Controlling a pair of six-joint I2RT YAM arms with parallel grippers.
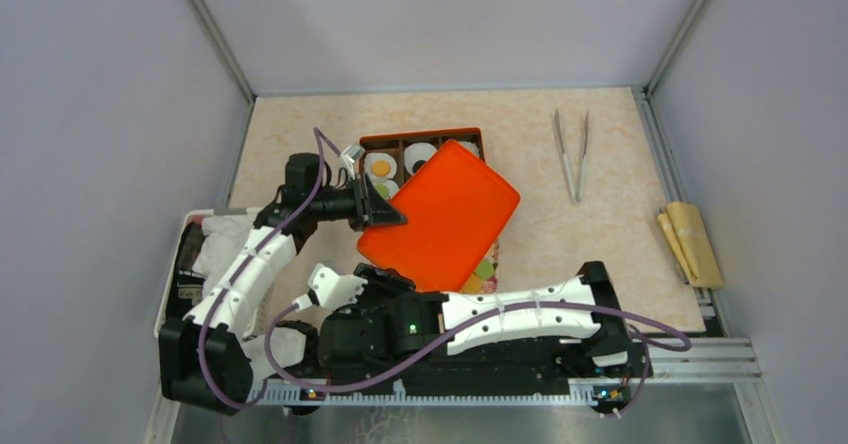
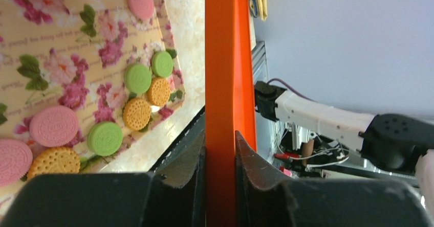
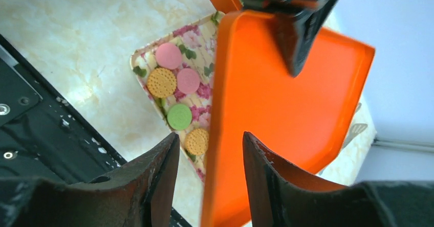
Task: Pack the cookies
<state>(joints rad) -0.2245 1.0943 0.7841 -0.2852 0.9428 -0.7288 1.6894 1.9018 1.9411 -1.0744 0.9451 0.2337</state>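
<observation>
— Left gripper (image 2: pixel 220 140)?
— Clamped on the flat orange plastic lid (image 1: pixel 440 214), arm stretched forward, wrist turned right.
— Right gripper (image 3: pixel 211 140)?
— Jaws parted astride the lid's near edge, gripping nothing. Small round cookies (image 2: pixel 105 138) lie on the floral tray (image 2: pixel 51 48) beneath.
</observation>
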